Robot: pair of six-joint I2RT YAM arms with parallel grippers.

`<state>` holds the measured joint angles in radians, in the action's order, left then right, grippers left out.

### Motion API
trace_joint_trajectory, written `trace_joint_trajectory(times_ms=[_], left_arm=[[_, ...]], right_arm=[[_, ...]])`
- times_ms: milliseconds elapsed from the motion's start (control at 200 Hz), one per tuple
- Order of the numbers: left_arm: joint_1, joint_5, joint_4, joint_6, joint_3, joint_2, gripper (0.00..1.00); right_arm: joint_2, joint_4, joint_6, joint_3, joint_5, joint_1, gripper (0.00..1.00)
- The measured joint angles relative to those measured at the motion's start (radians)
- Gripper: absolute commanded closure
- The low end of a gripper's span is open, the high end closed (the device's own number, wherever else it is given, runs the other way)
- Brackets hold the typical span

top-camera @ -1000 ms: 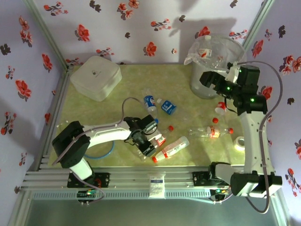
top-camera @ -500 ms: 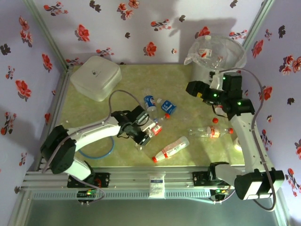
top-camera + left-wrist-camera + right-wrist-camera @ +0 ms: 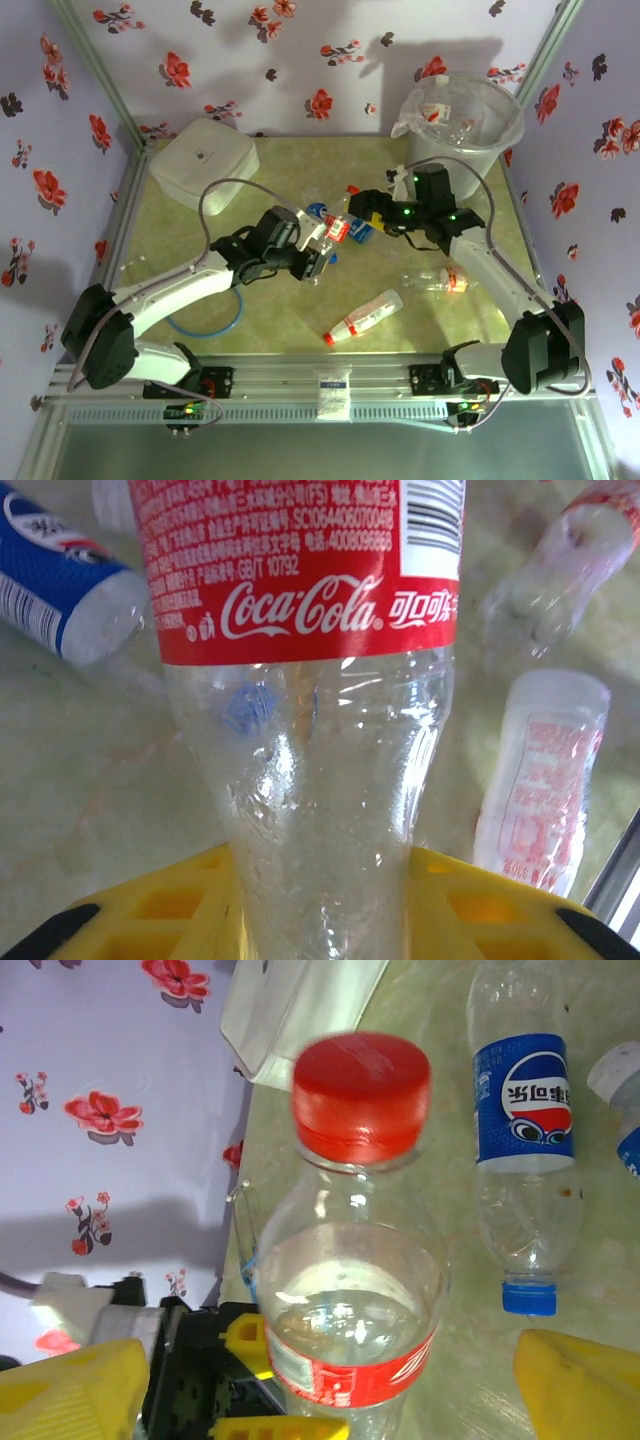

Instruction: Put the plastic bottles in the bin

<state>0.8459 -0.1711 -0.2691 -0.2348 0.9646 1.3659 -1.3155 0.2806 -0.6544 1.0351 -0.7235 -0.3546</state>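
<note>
Handing over: cola bottle [image 3: 310, 730] pinched by left pincer [image 3: 312, 258]; spread right pincer [image 3: 325, 1390] to be closed squarely below cap [image 3: 360, 1095].

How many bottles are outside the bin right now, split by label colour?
Red-label bottles: 3 (held bottle in the left pincer, front bottle, crushed bottle)
Blue-label bottles: 2 (Pepsi bottle, second blue bottle)
Total: 5, not counting what is inside the bin.
</note>
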Motion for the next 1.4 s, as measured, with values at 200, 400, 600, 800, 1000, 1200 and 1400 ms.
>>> trace_joint_trajectory(times_ms=[200, 400, 600, 800, 1000, 1200, 1400], left_arm=[[0.0, -0.029, 0.066, -0.024, -0.01, 0.0, 0.73], [0.0, -0.058, 0.084, -0.026, -0.018, 0.006, 0.73], [-0.002, -0.082, 0.114, -0.029, -0.018, 0.03, 0.73], [-0.004, -0.092, 0.127, -0.03, -0.016, 0.04, 0.64], [-0.006, -0.093, 0.145, -0.037, -0.016, 0.041, 0.57], [-0.011, -0.098, 0.196, -0.058, -0.016, 0.041, 0.29], [-0.013, -0.098, 0.207, -0.08, -0.054, -0.026, 0.0]], right_arm=[[-0.044, 0.001, 0.019, 0.0, 0.006, -0.012, 0.18], [-0.07, -0.04, 0.014, 0.004, -0.015, -0.017, 0.25], [-0.087, -0.077, -0.004, 0.004, -0.025, -0.018, 0.42], [-0.088, -0.083, 0.0, 0.006, -0.025, -0.018, 0.55], [-0.087, -0.064, 0.011, 0.027, -0.021, -0.006, 0.61], [-0.081, -0.027, 0.034, 0.06, -0.021, 0.019, 0.66], [-0.066, 0.04, 0.089, 0.13, 0.025, 0.107, 0.68]])
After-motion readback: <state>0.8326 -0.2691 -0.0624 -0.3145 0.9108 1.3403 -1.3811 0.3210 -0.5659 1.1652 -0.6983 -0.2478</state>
